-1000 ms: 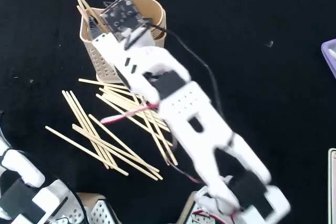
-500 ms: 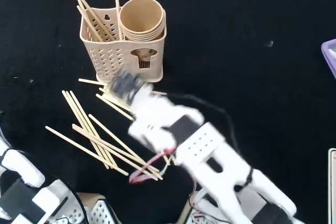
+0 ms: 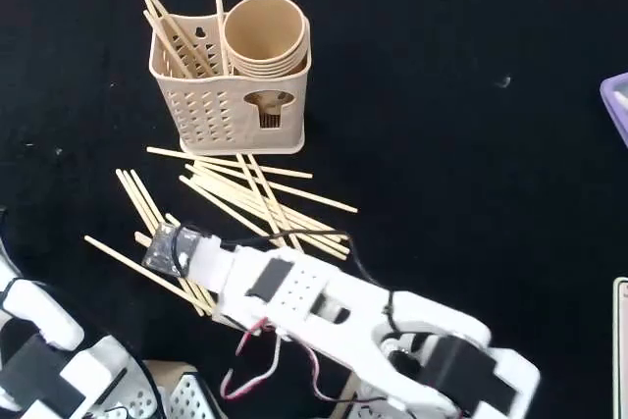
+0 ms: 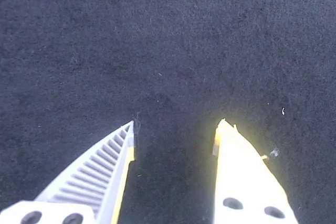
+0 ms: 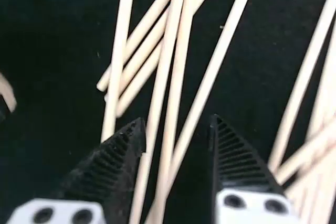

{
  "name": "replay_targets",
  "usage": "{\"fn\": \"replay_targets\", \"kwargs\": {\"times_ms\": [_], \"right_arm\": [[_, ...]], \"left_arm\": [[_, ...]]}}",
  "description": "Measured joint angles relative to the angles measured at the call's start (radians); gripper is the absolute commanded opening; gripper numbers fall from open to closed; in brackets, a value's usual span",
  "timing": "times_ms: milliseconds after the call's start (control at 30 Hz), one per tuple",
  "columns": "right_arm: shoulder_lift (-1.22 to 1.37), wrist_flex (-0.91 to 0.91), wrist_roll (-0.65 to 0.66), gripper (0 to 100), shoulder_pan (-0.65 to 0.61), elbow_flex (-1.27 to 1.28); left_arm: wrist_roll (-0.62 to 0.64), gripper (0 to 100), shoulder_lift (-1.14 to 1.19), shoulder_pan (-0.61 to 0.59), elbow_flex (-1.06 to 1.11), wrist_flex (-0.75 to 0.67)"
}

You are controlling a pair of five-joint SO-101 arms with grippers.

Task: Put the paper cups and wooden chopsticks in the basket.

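Hovering over the loose chopsticks (image 5: pixel 176 51), the right end effector (image 5: pixel 176 124) has its two dark jaws parted and grips nothing. Several sticks lie on the black bench (image 3: pixel 471 144) directly under it, and two or three run lengthwise through the gap between the jaws and on past its tips. More sticks fan out to either side of it.

In the high view the rest of the scattered pile lies between this end effector and the basket (image 3: pixel 221 110), which stands upright well apart from it. A stack of paper cups (image 3: pixel 265 31) sits in one compartment. A few basket chopsticks (image 3: pixel 172 36) lean in the other compartment.

The left end effector (image 4: pixel 176 124) is also open and empty, with its pale jaws spread above the dark bench surface.
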Motion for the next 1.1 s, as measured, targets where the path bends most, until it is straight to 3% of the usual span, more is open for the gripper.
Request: {"fn": "replay_targets", "kwargs": {"times_ms": [133,300,467,1100], "right_arm": [[0.086,-0.005,-0.002,18.4,-0.006,-0.044],[0.12,-0.015,-0.002,0.8,0.0,-0.064],[0.057,-0.014,-0.002,1.1,0.058,-0.069],[-0.566,0.0,-0.003,1.1,0.307,0.071]], "left_arm": [[0.0,24,0.0,0.0,0.0,0.0],[0.0,24,0.0,0.0,0.0,0.0],[0.0,24,0.0,0.0,0.0,0.0],[0.0,24,0.0,0.0,0.0,0.0]]}}
